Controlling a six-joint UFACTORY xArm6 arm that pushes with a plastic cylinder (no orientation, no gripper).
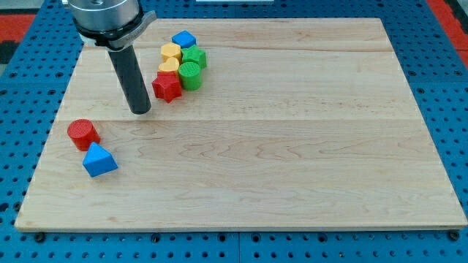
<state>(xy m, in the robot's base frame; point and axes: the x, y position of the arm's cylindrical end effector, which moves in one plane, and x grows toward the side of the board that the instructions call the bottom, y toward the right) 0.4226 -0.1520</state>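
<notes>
Red star block (167,86) sits just at 3 o'clock of my tip (140,112), apart from it, fronting the yellow, green and blue cluster. No pincer is fitted on this rig. Red cylinder (82,133) and blue triangle (99,160) lie touching at 7 o'clock on the table (292,161).

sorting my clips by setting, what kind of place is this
Probably a robotics lab bench: a wooden board lies on a blue perforated table, with small coloured blocks on it. My tip rests on the board just left of the red star block.
</notes>
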